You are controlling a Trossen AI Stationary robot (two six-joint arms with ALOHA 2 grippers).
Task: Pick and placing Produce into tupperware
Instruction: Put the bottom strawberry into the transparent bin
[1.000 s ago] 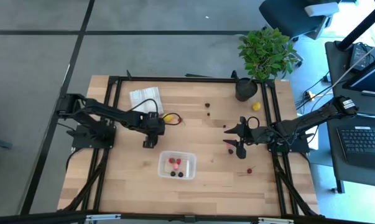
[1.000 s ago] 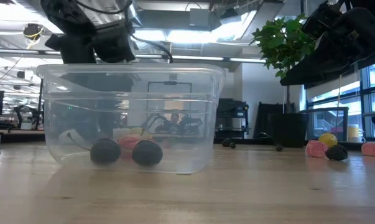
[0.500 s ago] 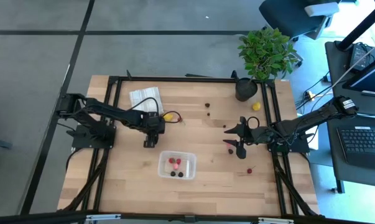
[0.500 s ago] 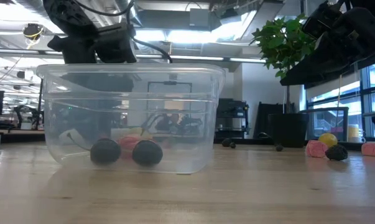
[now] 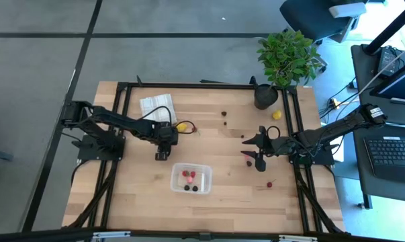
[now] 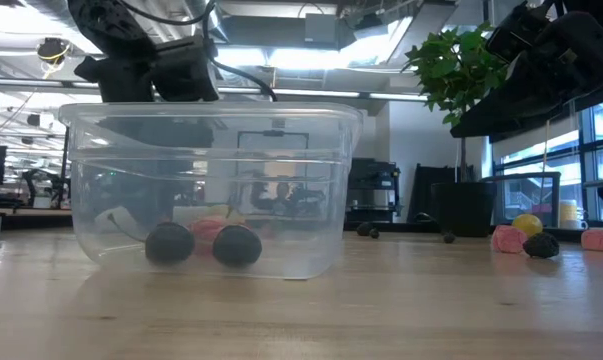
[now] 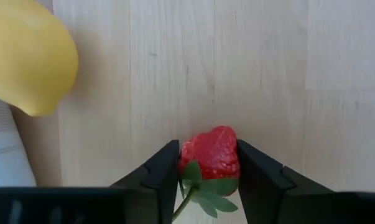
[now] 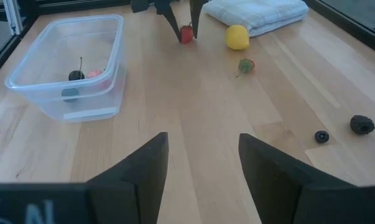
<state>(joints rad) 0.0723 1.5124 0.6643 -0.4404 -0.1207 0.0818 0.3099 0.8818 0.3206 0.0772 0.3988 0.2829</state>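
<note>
Comparing with the frames a second back: the left hand (image 5: 162, 155) has shifted slightly nearer the tub's side of the surface (image 5: 142, 195); everything else lies where it did.

Surface is pale wood planking with visible grain, framed by black rails. Potted plant (image 5: 286, 57), green and leafy in a dark pot, stands at the far right corner. One folded cloth (image 5: 156, 107), white with a faint check, lies far left.

Tupperware (image 5: 191, 178): one clear, thin-walled rectangular tub with rounded corners, near centre. Through its wall in the low view, two dark round berries and at least one pink-red piece sit on its floor; exact count inside cannot be told.

Left hand, just left of and beyond the tub, is clamped on one red strawberry (image 7: 210, 154), bumpy skin, green leafy cap and stem, the two dark fingers (image 7: 159, 171) pressing either side of it. Right hand (image 5: 251, 150), right of centre, hangs with its fingers (image 8: 140, 171) spread wide, holding nothing.

Loose produce on the surface:
- one smooth yellow lemon (image 5: 183, 126) just beside the cloth, with a small red-green piece (image 8: 245, 65) to its right;
- one yellow ball (image 5: 277, 114) near the plant pot;
- two dark berries (image 5: 226, 117) far centre;
- one red piece (image 5: 269, 183) near right.
</note>
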